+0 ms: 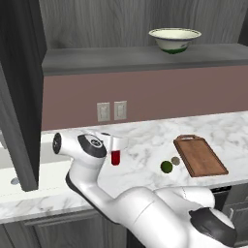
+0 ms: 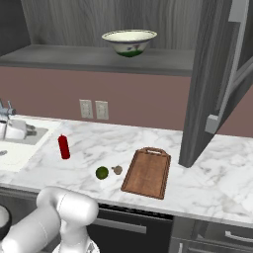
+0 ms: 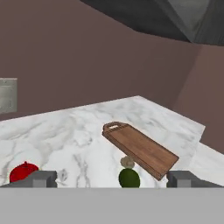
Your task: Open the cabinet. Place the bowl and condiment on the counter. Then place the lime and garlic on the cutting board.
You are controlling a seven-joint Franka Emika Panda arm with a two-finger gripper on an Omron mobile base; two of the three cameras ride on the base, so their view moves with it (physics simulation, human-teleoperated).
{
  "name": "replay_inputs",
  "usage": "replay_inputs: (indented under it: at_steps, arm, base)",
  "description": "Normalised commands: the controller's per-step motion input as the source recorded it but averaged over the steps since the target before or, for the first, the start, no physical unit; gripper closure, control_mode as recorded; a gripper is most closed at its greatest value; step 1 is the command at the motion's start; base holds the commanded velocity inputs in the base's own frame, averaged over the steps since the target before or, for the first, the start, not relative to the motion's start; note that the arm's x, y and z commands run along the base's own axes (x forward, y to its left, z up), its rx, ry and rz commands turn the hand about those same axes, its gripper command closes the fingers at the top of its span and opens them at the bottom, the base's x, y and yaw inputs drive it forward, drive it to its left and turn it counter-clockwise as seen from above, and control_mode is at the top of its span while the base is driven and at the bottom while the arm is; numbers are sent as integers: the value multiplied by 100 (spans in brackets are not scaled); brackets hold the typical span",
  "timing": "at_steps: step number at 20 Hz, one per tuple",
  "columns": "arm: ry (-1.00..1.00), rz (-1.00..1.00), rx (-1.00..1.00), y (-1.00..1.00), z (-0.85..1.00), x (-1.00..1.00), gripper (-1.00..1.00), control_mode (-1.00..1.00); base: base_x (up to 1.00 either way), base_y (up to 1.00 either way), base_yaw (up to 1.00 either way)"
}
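Your gripper stands spread wide and empty above the counter. The bowl sits in the open cabinet, so reach up there and close on its near rim. The condiment already stands on the counter.

Cabinet dark grey wood grain, shelf inside same grey; bowl cream-white with thin green rim line and dark green foot. Surface white marble with grey veins, wall behind it dusty mauve-pink with two pale grey outlets. Condiment solid red, lime dark green, garlic brownish-tan, cutting board reddish-brown wood with faint straight grain; arm white with dark joints, gripper fingertips dark grey.
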Motion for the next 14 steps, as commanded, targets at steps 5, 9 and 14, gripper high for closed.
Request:
replay_inputs:
  at_steps: [5, 9, 14]
  arm:
    - [8, 0, 0, -27, 55, -37, -100, -100]
    - [2, 0, 0, -29, 51, -30, -100, -100]
    - [0, 0, 0, -36, 43, -23, -100, -100]
  base:
    - [0, 0, 0]
    - [0, 0, 0]
    - [0, 0, 0]
